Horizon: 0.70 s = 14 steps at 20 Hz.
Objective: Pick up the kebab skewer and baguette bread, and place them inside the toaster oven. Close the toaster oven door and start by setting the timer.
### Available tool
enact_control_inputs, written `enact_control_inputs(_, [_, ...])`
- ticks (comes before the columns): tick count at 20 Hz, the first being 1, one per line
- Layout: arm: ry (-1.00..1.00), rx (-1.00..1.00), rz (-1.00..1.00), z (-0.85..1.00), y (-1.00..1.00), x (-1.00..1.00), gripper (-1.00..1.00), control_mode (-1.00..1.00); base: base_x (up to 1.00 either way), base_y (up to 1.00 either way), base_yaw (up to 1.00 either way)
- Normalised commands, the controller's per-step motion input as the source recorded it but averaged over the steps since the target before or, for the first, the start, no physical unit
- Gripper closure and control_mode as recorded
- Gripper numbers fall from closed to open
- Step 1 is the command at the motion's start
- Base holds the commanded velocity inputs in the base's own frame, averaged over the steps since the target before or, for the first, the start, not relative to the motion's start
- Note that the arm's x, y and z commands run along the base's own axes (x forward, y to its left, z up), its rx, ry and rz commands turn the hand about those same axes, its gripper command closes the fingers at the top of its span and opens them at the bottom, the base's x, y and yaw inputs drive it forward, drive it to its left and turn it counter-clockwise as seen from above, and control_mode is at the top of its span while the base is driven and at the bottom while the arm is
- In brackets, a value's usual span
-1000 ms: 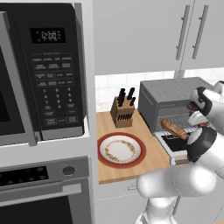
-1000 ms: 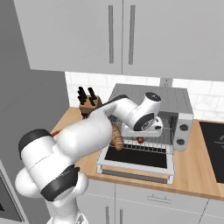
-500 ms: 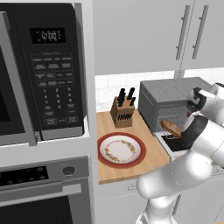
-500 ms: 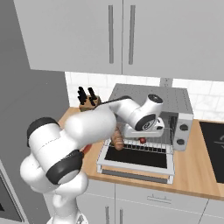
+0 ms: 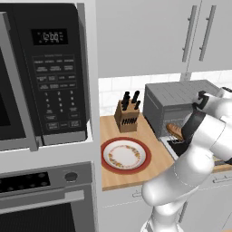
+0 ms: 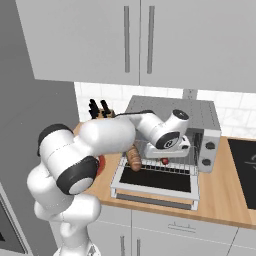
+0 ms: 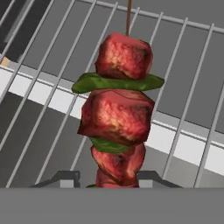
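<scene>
In the hand view the gripper is closed on the kebab skewer, whose red meat chunks and green pepper slices fill the centre of the frame above the wire rack. In the right base view the hand sits at the mouth of the toaster oven, centre right, over its lowered toaster oven door. The baguette bread lies at the rack's left end. In the left base view a red-rimmed plate sits lower centre, with a knife block behind it.
</scene>
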Motion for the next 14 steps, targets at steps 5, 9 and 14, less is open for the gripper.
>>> enact_control_inputs(5, [0.00, 0.00, 0.00, -0.23, 0.00, 0.01, 1.00, -1.00, 0.00, 0.00, 0.00])
enact_control_inputs(9, [0.00, 0.00, 0.00, -0.23, 0.00, 0.00, 1.00, -1.00, 0.00, 0.00, 0.00])
enact_control_inputs(14, [0.00, 0.00, 0.00, -0.08, 0.00, -0.03, -1.00, -1.00, 0.00, 0.00, 0.00])
